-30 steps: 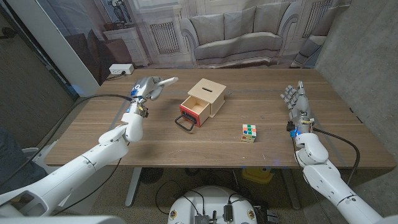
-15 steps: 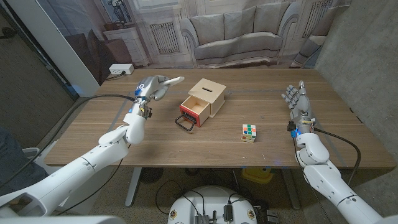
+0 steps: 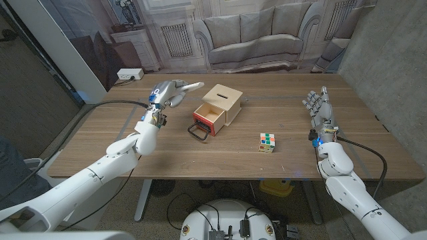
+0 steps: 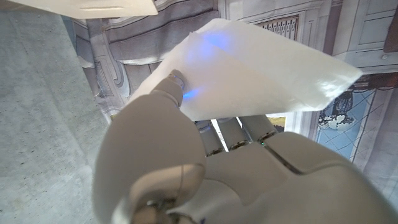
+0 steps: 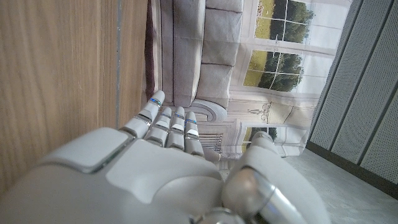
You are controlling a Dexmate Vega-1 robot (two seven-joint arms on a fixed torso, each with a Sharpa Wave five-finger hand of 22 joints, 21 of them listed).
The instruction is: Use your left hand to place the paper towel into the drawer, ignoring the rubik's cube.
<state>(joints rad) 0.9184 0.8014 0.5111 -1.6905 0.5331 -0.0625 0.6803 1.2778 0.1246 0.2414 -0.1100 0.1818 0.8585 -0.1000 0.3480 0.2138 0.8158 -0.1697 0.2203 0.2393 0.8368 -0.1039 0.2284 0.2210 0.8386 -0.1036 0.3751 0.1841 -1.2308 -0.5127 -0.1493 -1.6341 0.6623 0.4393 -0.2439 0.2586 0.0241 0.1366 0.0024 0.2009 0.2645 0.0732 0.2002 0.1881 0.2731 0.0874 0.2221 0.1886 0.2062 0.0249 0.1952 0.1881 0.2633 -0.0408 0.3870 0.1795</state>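
The wooden worktop (image 3: 220, 157) carries a small wooden box (image 3: 221, 105) whose drawer (image 3: 207, 119) stands pulled out toward the robot, a black handle (image 3: 197, 132) at its front. The left robot hand (image 3: 167, 94) is raised above the worktop just left of the box, gripping the white towel (image 3: 189, 87) between thumb and fingers (image 4: 239, 132), the sheet reaching toward the box. The right robot hand (image 3: 318, 107) stands on edge at the right, fingers straight and holding nothing, well apart from the cube (image 3: 267, 142) lying in front of the box.
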